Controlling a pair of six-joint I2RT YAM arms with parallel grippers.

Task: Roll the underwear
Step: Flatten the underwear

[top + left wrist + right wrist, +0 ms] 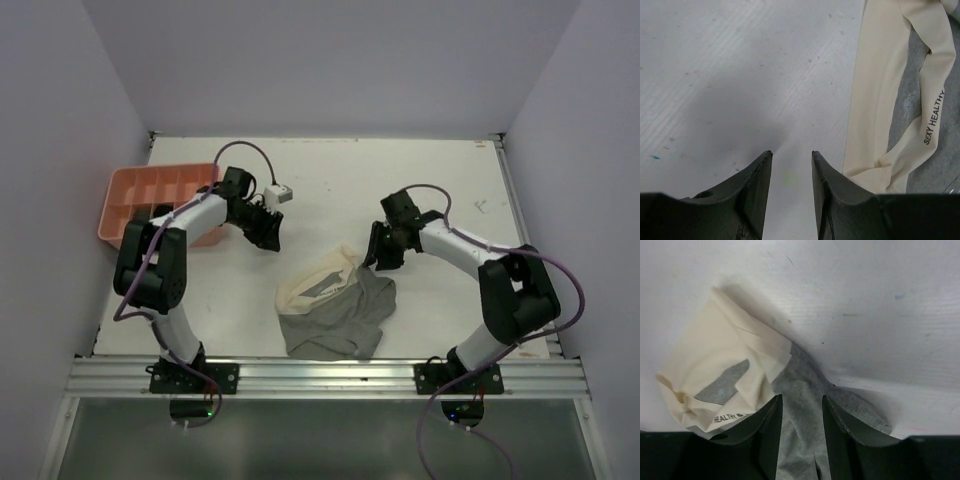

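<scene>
Now | left end effector (791, 152) part-open, empty | right end effector (801, 397) part-open over underwear (740, 372)

Grey underwear (335, 312) with a cream waistband lies unrolled and rumpled, mid-front on the table (450, 170)

A: underwear (335, 320)?
B: soft matt cloth, grey knit, smoother cream band.
A: table (420, 180)?
B: white, matt, finely ribbed, scuffed.
A: tray (125, 190), far left?
B: pink plastic, slight sheen. left gripper (792, 153) matt black plastic, near rail (330, 378) bare metal.
</scene>
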